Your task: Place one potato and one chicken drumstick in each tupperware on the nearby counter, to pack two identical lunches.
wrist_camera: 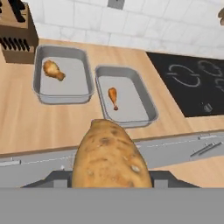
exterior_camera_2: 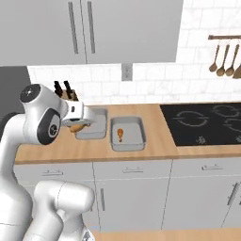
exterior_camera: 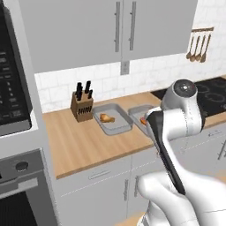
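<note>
The end effector (wrist_camera: 111,186) grasps a tan oval potato (wrist_camera: 111,157) above the light wood counter (wrist_camera: 26,122). Each grey rectangular tupperware (wrist_camera: 63,97) (wrist_camera: 146,113) holds one orange-brown drumstick (wrist_camera: 53,70) (wrist_camera: 113,97). No writing is readable.

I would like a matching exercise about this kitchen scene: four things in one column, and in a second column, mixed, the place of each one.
Things:
1. potato
2. knife block
3. wooden spoons
4. the two chicken drumsticks

Places:
A. hanging on the wall above the cooktop
B. one in each grey tupperware tray
C. held in the tool, above the front edge of the counter
D. standing on the counter, beside the left tray

Pairs: 1-C, 2-D, 3-A, 4-B
</note>
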Tool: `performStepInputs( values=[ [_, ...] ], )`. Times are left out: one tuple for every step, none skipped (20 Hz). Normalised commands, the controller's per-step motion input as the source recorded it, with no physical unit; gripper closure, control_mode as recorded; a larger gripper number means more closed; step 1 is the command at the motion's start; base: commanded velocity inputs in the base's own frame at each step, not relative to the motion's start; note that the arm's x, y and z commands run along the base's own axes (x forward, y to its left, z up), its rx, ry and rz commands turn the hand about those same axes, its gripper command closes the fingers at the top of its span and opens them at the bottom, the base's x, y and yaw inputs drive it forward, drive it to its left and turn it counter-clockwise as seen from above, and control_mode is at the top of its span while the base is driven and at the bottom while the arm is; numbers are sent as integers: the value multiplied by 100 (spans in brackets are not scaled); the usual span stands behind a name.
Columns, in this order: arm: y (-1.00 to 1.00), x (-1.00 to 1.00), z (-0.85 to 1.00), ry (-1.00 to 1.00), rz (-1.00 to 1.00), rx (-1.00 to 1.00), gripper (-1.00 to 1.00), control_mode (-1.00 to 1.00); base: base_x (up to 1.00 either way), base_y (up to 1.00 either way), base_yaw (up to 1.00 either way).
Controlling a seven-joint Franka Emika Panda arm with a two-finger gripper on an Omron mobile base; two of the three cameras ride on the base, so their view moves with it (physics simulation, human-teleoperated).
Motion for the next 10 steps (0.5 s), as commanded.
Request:
performStepInputs(
  values=[
    [0,0,0,0,0,0,100,100,94,-21,10],
    [0,0,0,0,0,0,100,100,86,-11,11],
    [0,0,0,0,0,0,100,100,81,0,10],
    [0,71,-75,26,10,7,100,-100,0,0,0],
    [0,59,-79,25,11,5,100,-100,0,0,0],
    [0,56,-84,23,10,3,100,-100,0,0,0],
    [13,54,-89,21,9,1,100,-100,0,0,0],
    [23,53,-96,21,8,0,100,-100,0,0,0],
    [26,54,-99,21,8,0,100,-100,0,0,0],
    [27,61,-100,19,9,0,100,-100,0,0,0]
  ],
)
